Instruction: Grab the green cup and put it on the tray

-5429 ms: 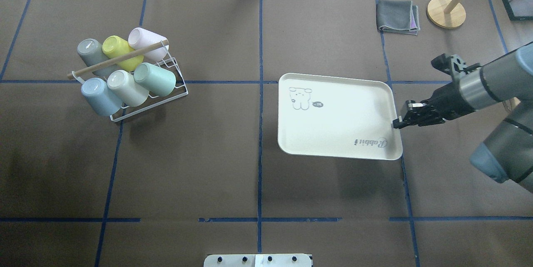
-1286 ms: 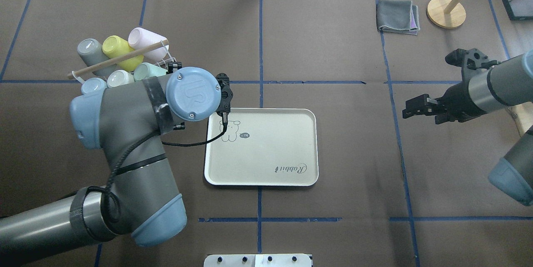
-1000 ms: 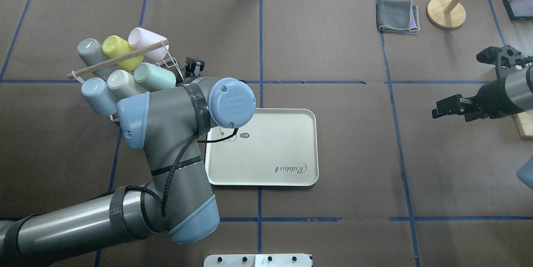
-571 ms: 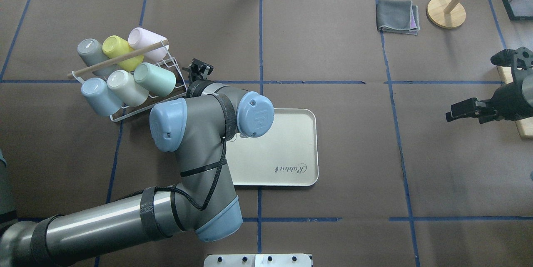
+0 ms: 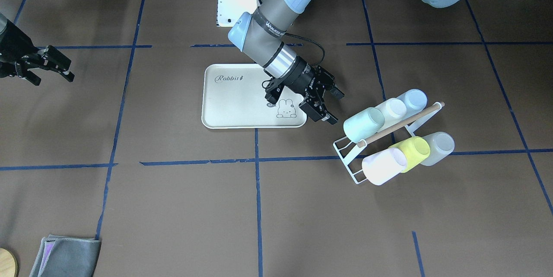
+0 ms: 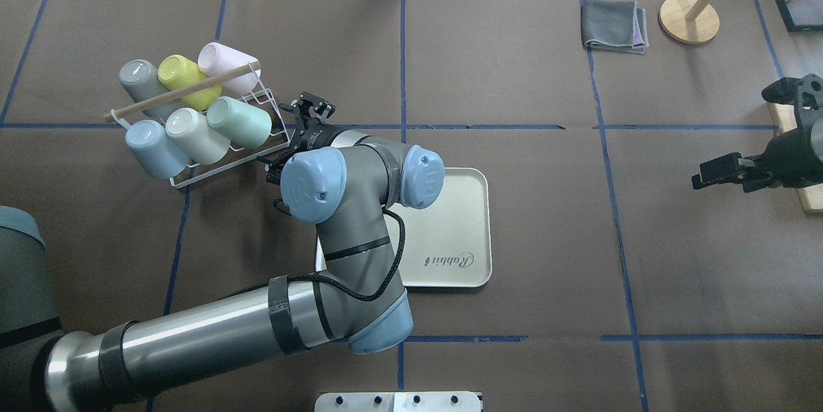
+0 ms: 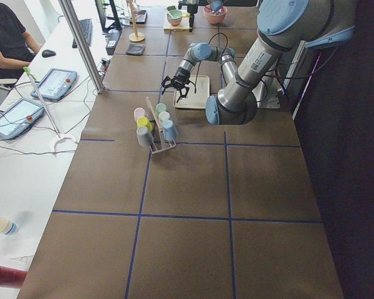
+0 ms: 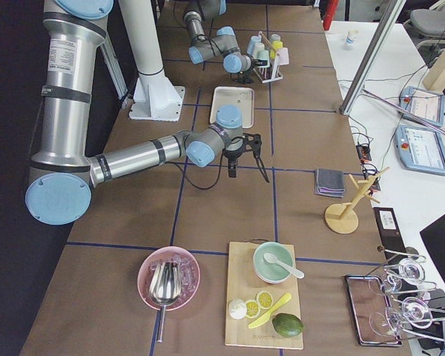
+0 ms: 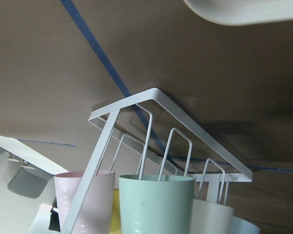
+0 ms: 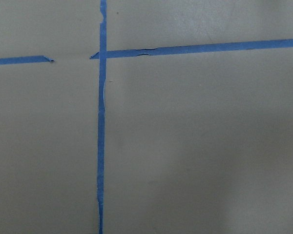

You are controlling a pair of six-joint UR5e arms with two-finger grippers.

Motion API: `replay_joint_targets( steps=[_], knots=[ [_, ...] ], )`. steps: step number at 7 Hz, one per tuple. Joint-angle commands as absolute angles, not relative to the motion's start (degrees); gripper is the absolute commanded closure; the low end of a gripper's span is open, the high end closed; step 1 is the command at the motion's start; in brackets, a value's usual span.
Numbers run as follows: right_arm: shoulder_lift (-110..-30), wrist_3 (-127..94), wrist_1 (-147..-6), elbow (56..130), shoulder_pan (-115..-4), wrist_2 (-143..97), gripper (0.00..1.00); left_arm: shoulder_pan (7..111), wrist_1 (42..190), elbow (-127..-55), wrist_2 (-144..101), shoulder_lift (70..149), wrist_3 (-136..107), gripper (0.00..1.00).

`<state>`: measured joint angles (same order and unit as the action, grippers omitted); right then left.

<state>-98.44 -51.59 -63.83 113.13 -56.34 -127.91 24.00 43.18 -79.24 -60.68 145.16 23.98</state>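
Note:
The green cup (image 6: 239, 121) lies tilted in a white wire rack (image 6: 226, 161), at the right end of its front row. In the left wrist view the green cup (image 9: 156, 204) is close and straight ahead. My left gripper (image 6: 286, 135) is open just right of the rack, its jaws facing the green cup (image 5: 364, 123) without touching it. From the front, the left gripper (image 5: 333, 106) hangs past the corner of the cream tray (image 5: 233, 104). The tray (image 6: 450, 219) lies flat, partly hidden under my left arm. My right gripper (image 6: 697, 175) is open and empty at the far right.
The rack also holds grey (image 6: 140, 78), yellow (image 6: 183, 78), pink (image 6: 225, 65), blue (image 6: 151, 145) and cream (image 6: 196, 135) cups under a wooden dowel (image 6: 183, 90). A folded grey cloth (image 6: 614, 26) and a wooden stand (image 6: 689, 18) sit at the back right.
The tray went from the right gripper's hold to lying flat mid-table. The right gripper pulled back to the right. The left arm swung in, bringing its gripper beside the rack.

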Motion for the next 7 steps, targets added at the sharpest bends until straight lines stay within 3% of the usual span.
replay_joint_targets(
  steps=[1, 7],
  knots=[
    [-98.9, -51.6, -63.8, 113.4, -56.4, -128.0, 0.0, 24.0, 41.9, -75.6, -60.1, 145.8, 23.6, 0.0],
    [-98.9, -51.6, -63.8, 113.4, -56.3, -128.0, 0.0, 24.3, 42.7, -72.8, -55.9, 145.5, 18.9, 0.0]
  ],
)
